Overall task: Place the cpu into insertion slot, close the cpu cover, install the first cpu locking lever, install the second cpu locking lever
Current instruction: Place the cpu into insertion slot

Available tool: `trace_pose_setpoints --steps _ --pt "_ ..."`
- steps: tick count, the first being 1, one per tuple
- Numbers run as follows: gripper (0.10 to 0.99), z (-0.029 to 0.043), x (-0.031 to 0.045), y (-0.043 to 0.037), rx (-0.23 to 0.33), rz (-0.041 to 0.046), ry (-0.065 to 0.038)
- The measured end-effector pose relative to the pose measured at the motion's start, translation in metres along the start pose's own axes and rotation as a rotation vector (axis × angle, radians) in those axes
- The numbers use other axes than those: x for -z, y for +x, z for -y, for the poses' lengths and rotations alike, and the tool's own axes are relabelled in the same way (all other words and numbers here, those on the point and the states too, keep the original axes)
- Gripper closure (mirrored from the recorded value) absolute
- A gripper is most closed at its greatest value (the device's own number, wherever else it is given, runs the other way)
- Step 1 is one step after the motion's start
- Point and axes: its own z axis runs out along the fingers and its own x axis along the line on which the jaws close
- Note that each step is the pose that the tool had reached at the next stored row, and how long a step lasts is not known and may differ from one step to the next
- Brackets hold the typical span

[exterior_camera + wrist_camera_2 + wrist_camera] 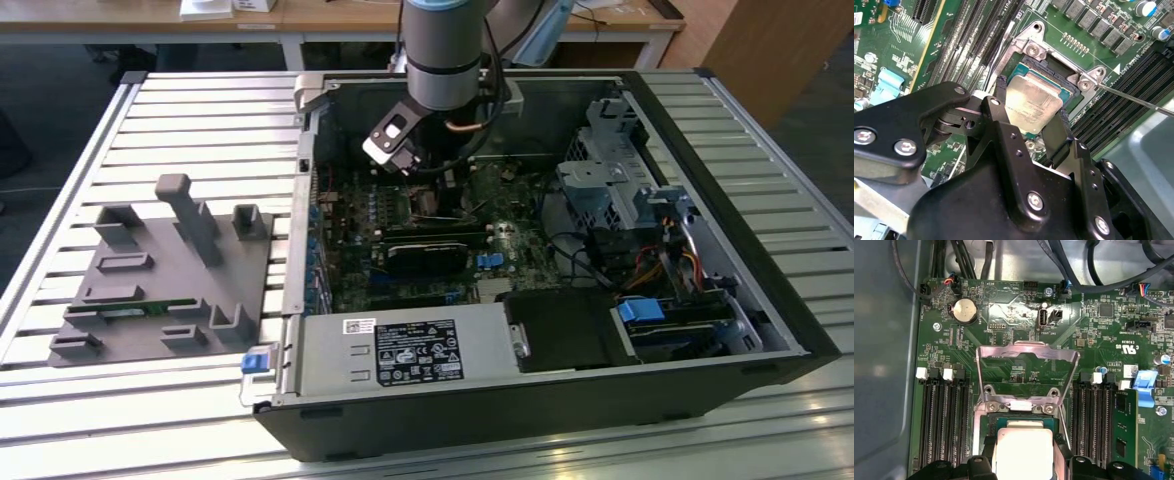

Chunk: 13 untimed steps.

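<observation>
You're looking at a dull silver-grey cpu (1021, 452), a shiny silver cover (1026, 352), a green board (1004, 315) with black slots (941, 425) and white tabs (921, 372), a black gripper (1032, 101) and one blue clip (1144, 385).

The cpu (1029, 100), a small square chip with a dull silver-grey top and a green rim, lay over the insertion slot (1052, 67), its two opposite edges pinched between the fingers of the gripper (1033, 107). The cpu cover (1026, 349), a thin silvery frame, stood swung up and open from one edge of the slot. A thin wire locking lever (1134, 98) stuck out unlatched beside the slot.
</observation>
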Motion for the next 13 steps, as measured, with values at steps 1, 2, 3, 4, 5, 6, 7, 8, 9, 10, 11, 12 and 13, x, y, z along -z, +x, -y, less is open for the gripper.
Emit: trace_pose_setpoints --steps 1,2,3,4,5,6,7,8,9,10,11,12,13 --pt "0.553 0.0000 -0.0005 0.0002 0.000 -0.0001 0.000" --pt "0.553 0.0000 -0.0009 0.0004 0.000 -0.0001 0.000" --pt "0.553 0.0001 -0.0014 0.0006 0.000 0.0000 0.000" --pt "0.553 0.0001 -0.0018 0.0007 0.000 0.0000 0.000" --pt "0.553 0.0001 -0.0024 0.0009 0.000 0.0000 0.000" --pt "0.553 0.0002 -0.0029 0.0010 0.000 0.0001 0.000" --pt "0.553 0.0002 -0.0034 0.0011 0.000 0.0005 0.000" --pt "0.553 0.0003 -0.0038 0.0011 0.000 0.0008 0.000" --pt "0.553 0.0003 -0.0038 0.0011 0.000 0.0010 0.000" --pt "0.553 0.0003 -0.0038 0.0011 0.000 0.0010 0.000" --pt "0.553 0.0003 -0.0038 0.0011 0.000 0.0010 0.000" --pt "0.553 0.0003 -0.0038 0.0011 0.000 0.0010 0.000" --pt "0.553 0.0003 -0.0039 0.0011 0.000 0.0010 0.000"
